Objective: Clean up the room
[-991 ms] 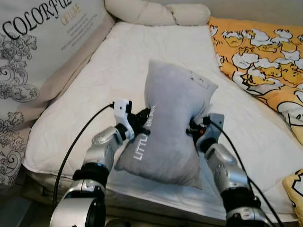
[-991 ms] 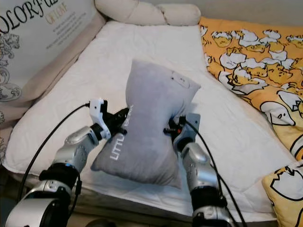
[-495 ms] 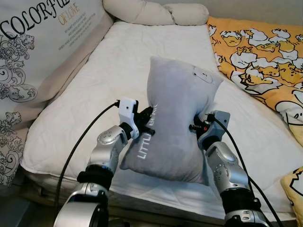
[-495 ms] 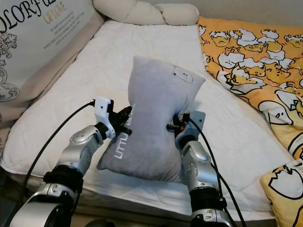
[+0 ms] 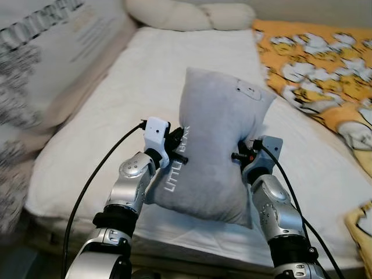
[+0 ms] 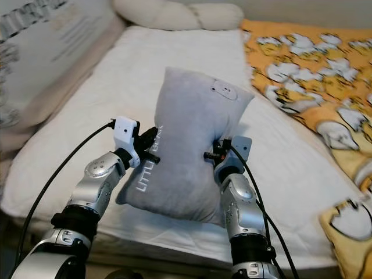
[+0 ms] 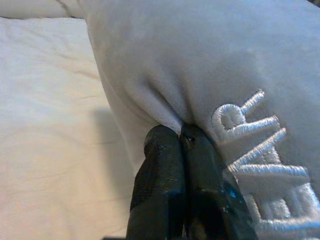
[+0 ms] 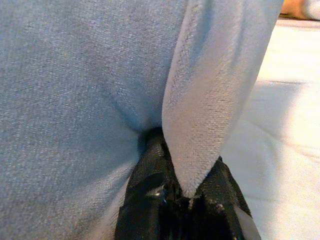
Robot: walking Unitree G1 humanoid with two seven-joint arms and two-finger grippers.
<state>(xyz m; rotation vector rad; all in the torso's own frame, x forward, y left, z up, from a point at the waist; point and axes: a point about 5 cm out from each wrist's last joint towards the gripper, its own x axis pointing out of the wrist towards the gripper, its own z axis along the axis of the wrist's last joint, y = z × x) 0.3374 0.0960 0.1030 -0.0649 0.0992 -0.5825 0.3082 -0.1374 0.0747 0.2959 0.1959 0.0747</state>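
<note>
A white quilted bed point(image 5: 116, 104) is stretching away in front of me, with a cream bolster point(image 5: 192, 14) lying along its far edge, a printed headboard cushion point(image 5: 52, 64) running down its left side and an orange duck-print blanket point(image 5: 325, 75) covering its right side. I am holding a grey pillow point(image 5: 218, 151) upright over the near half of the bed, pinched at its waist from both sides. My left end effector point(image 7: 182, 137) is clamping a fold of grey fabric just beside the embroidered white lettering point(image 7: 260, 145), fingers pressed together on the cloth. My right end effector point(image 8: 172, 145) is gripping the opposite seam, with a flap of pillow falling between its fingers.

Compared with a second ago, the pillow is sitting a little higher and further in over the mattress, and the head views are blurring and shifting, so I judge that I am shifting my body while carrying it. That suggests the carrying step is well under way and the pillow is still on the move, though its resting place is not yet settled.

The head views are showing the whole pillow, its small stitched label point(image 5: 249, 91) and both arms; the wrist views are showing instead how tightly each pinch is biting the fabric.
</note>
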